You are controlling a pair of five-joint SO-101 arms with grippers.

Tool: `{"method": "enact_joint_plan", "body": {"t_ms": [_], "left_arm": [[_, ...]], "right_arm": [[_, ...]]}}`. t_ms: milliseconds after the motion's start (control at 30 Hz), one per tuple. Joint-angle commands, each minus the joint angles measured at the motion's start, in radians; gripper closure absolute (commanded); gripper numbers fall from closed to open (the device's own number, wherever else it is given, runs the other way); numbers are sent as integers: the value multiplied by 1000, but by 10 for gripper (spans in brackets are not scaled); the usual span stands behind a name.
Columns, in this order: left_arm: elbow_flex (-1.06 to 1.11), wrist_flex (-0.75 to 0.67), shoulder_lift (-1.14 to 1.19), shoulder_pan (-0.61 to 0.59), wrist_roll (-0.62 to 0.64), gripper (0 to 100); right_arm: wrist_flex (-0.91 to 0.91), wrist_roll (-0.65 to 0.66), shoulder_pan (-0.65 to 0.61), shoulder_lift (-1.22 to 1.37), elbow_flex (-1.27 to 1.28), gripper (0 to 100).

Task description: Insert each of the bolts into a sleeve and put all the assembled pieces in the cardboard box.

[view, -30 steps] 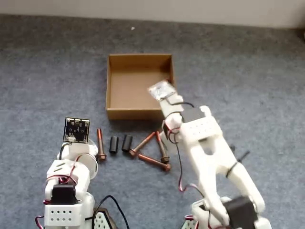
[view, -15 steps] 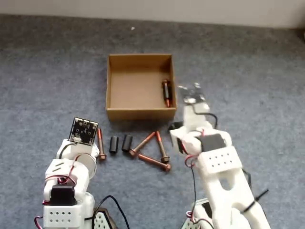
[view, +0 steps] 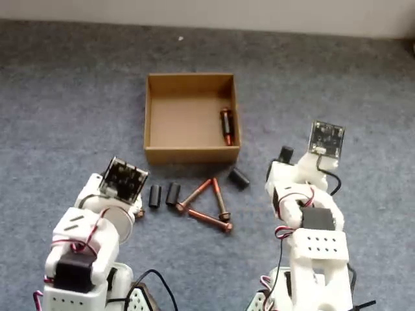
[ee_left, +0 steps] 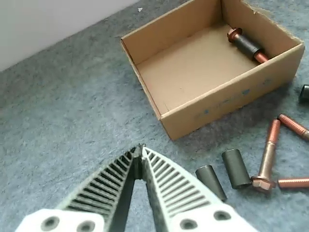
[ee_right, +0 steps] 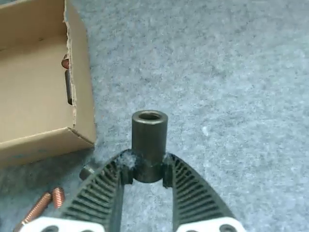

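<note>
grey carpet | sleeve: dark, hollow, upright | right tool clamps it

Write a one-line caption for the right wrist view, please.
Right gripper grips a dark sleeve by one end, near the cardboard box that holds one assembled piece.

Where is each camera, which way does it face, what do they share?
High view: fixed overhead, looking down on the cardboard box, left arm and right arm.
Left wrist view: on that wrist, past the shut left gripper toward the box.
Right wrist view: on that wrist, past the right gripper clamping a sleeve.
Shared: the box's assembled piece.
</note>
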Motion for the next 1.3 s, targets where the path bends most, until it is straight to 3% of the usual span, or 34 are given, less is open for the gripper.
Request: {"method": "enact_joint_plan", "body": {"t_ms": [0, 233, 400, 567, 800, 1167, 1267], "left_arm": [[-177, 5, 259, 28, -17, 992], [-292, 6, 676, 22, -12, 893], [-298, -11, 877, -10, 6, 912], [-297, -146, 1032, -82, 118, 909], [-314, -281, 1225, -81, 232, 909], [-498, -279, 1567, -85, 390, 911], [-567, -212, 1644, -88, 427, 912]], "right_arm": [[-30, -12, 16, -31, -7, 993], [-30, -6, 15, -31, 10, 993], [-30, -6, 13, -31, 15, 993], [-30, -6, 12, -31, 15, 993], [-30, -6, 12, -31, 15, 993], [-30, -5, 12, -31, 16, 993], [-30, -5, 12, -31, 16, 993]]}}
